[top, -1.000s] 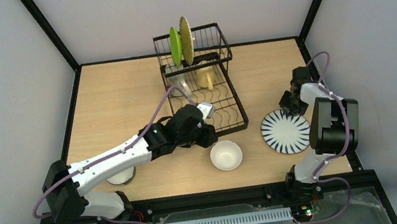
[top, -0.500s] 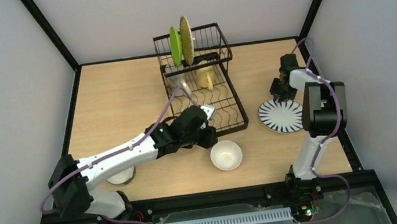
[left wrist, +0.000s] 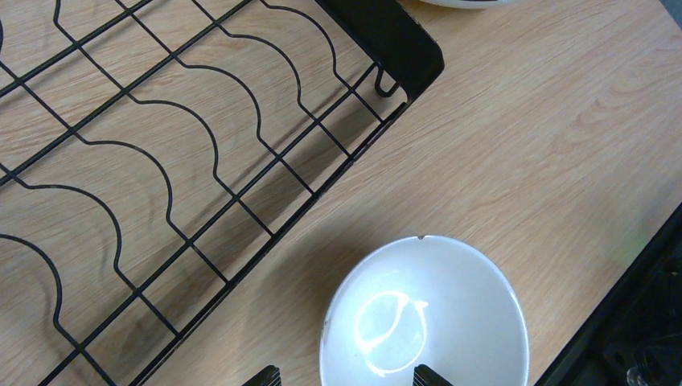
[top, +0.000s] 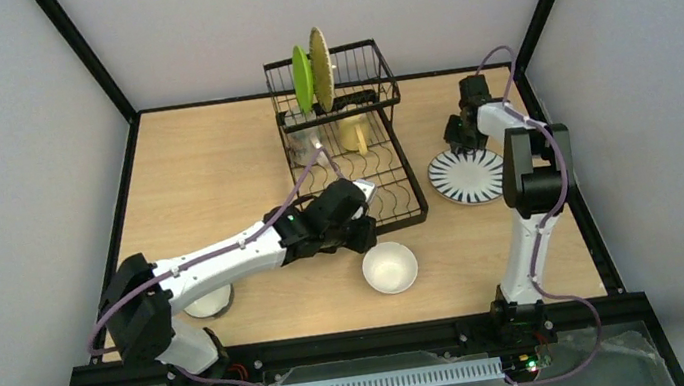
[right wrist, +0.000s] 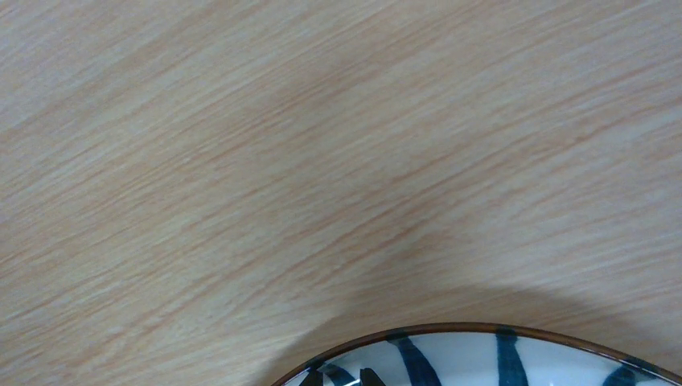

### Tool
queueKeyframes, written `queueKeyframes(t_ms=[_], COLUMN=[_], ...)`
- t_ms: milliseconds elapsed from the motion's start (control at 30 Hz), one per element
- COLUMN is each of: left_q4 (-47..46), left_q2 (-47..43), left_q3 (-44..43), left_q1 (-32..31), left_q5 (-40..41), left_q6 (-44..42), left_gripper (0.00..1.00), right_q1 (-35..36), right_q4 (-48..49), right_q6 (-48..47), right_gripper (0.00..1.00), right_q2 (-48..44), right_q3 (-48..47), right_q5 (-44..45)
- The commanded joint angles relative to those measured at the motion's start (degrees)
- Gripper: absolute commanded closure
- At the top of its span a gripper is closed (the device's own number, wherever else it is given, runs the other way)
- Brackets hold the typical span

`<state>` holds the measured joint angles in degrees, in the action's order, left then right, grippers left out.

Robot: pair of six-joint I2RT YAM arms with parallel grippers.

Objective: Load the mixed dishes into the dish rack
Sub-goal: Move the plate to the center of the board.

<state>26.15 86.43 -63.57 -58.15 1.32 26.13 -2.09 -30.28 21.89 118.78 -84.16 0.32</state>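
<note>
Light wooden table (top: 204,172). Black wire dish rack (top: 341,104): flat slotted tray in front, raised basket behind. Green plate (top: 302,77) and woven bamboo plate (top: 321,67) on edge in basket. Blue-striped white plate (top: 468,180) on table right of rack; right gripper (top: 461,148) narrowed, pinching far rim. White bowl (top: 390,267) before rack's near corner; left gripper (left wrist: 346,375) spread wide above it, holding nothing. Second bowl (top: 207,304) part hidden under left arm. Pale yellow mug (top: 353,131), clear tumbler (top: 309,144) on tray.
</note>
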Motion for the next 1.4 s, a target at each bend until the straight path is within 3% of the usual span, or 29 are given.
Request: queueKeyframes(t_ms=[0, 467, 1100, 1367], left_q4=[-0.2, 1.1, 4.5, 5.6], left_q2=[2.5, 4.2, 0.6, -1.4], left_q3=[-2.7, -4.7, -5.9, -6.1], left_q1=[0.4, 0.4, 0.0, -0.7], left_q5=[-0.4, 0.2, 0.5, 1.3], left_q6=[0.1, 0.7, 0.0, -0.4], left_gripper=[0.06, 0.06, 0.06, 0.06], right_q1=[1.6, 1.9, 1.9, 1.9], right_q4=[0.2, -2.2, -1.9, -1.4], right_q6=[0.5, 1.0, 1.9, 3.0], right_gripper=[0.74, 0.73, 0.73, 0.68], right_q2=[6.4, 11.4, 3.0, -2.4], right_q3=[-1.6, -12.4, -6.2, -2.3], right_q5=[-2.7, -3.7, -2.4, -2.3])
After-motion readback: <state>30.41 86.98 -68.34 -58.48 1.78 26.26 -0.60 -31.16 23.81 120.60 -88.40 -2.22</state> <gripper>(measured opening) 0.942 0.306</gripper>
